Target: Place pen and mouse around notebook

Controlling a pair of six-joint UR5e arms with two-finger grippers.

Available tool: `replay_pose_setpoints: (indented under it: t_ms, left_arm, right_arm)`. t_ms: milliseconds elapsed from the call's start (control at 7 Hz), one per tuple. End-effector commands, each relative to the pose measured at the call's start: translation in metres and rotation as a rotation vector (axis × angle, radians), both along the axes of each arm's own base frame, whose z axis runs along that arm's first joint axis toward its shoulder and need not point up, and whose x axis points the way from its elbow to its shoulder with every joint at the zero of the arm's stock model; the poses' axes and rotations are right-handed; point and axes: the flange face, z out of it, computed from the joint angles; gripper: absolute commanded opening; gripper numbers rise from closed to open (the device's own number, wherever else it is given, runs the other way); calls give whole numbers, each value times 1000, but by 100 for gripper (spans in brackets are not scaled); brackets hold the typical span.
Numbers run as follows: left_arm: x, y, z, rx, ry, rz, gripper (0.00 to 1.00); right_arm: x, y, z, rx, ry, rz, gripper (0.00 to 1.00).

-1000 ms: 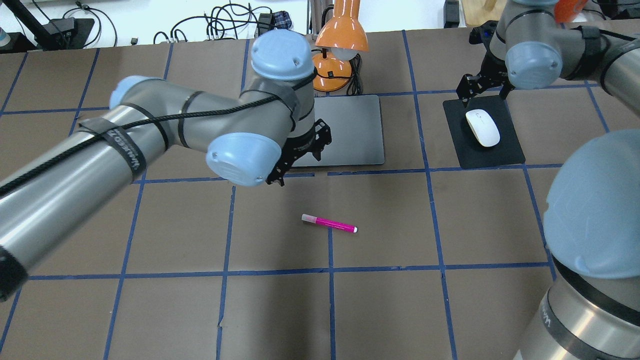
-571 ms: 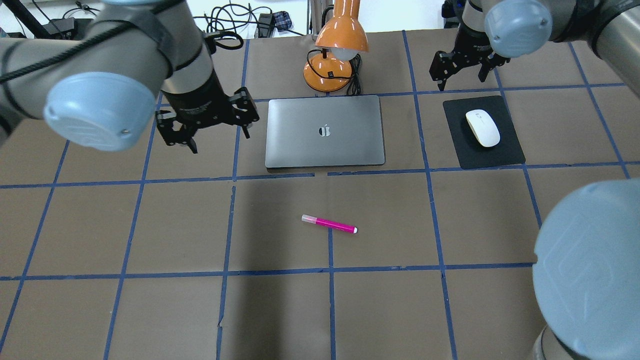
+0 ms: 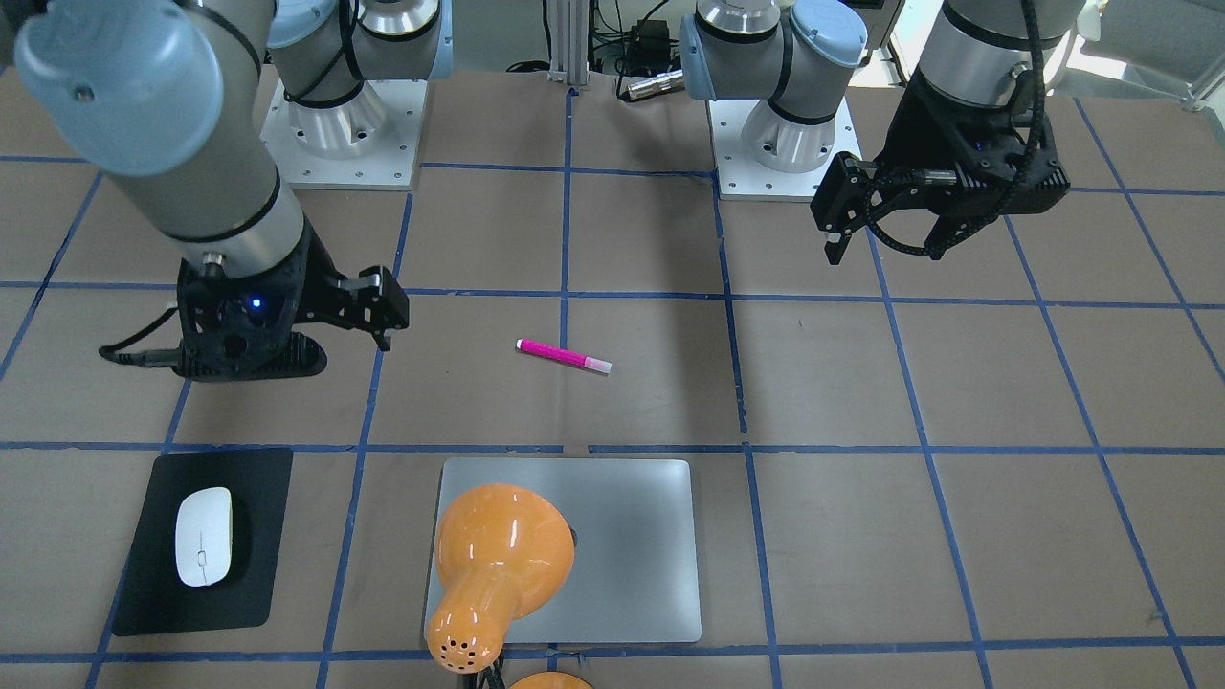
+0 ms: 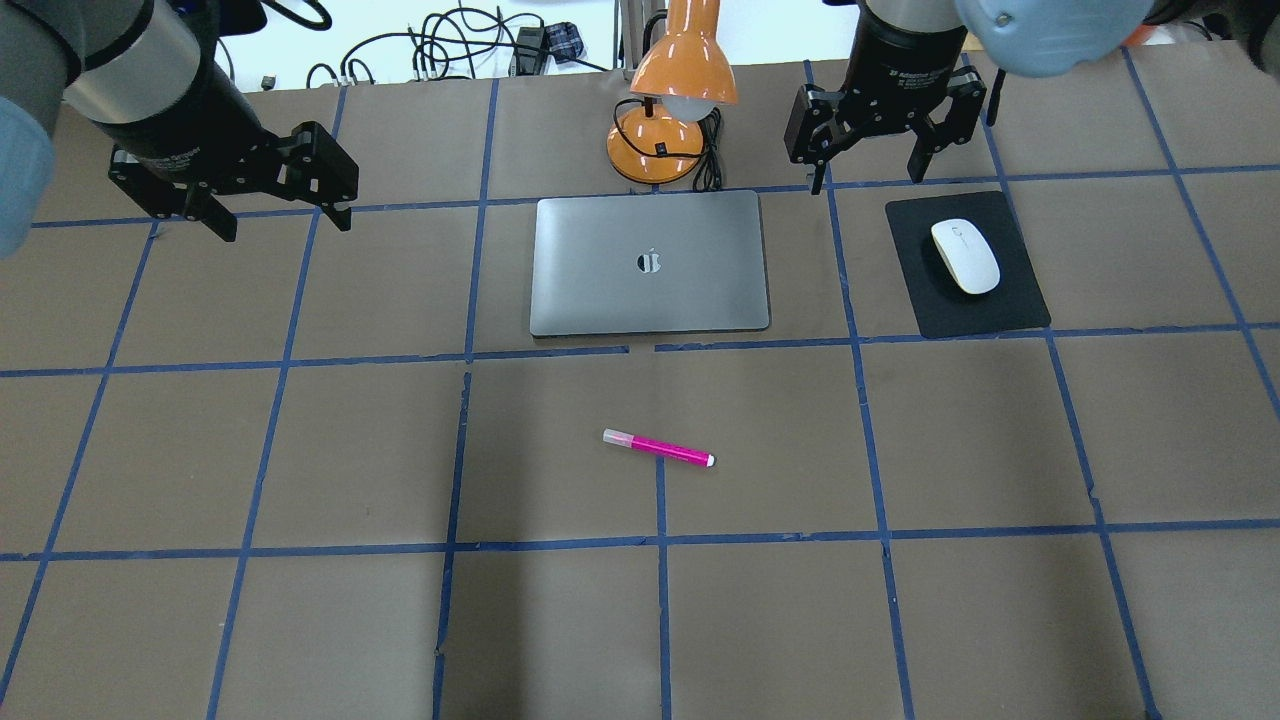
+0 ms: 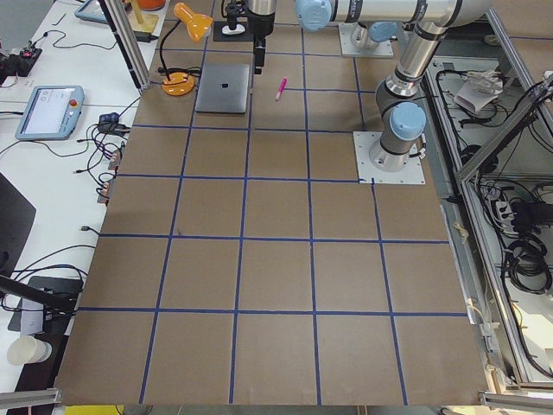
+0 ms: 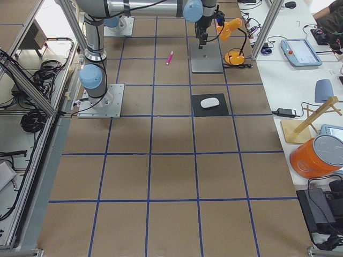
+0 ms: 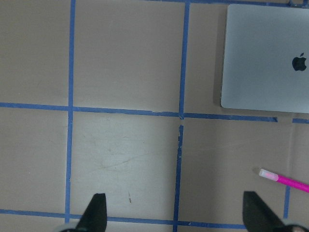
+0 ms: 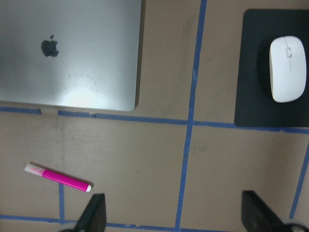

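Note left gripper (image 4: 285, 222) and right gripper (image 4: 865, 180) spread, empty, at frame top (presumably clearing view of pen (image 4: 658, 448), mouse (image 4: 965, 256), notebook (image 4: 650, 295)).

Magenta pen (image 4: 658, 448), white mouse (image 4: 965, 256), silver notebook (image 4: 600, 290), black mat (image 4: 985, 310), orange lamp (image 4: 690, 60).

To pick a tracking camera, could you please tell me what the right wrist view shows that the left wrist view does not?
Only the right wrist view: the mouse on the black mat, and the open right gripper. Only the left wrist view: the open left gripper. Both: the notebook and the pen, though the left view crops the pen.
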Motion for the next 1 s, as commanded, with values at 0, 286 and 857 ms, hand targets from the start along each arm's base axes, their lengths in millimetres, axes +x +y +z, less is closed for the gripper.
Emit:
replay_pose_setpoints:
  t_ms: [0,286,857]
  left_arm:
    - [2,2,0,0,-2,0,100]
    - [1,4,0,0,-1,0,100]
    - [1,5,-1,5,-2,-1,100]
  right_arm:
    - [-8,43,52,-9,-13,14,100]
    - [-10,22,36,-77,-7,18,100]
    - [-53,21,21,-31,-5,-31,100]
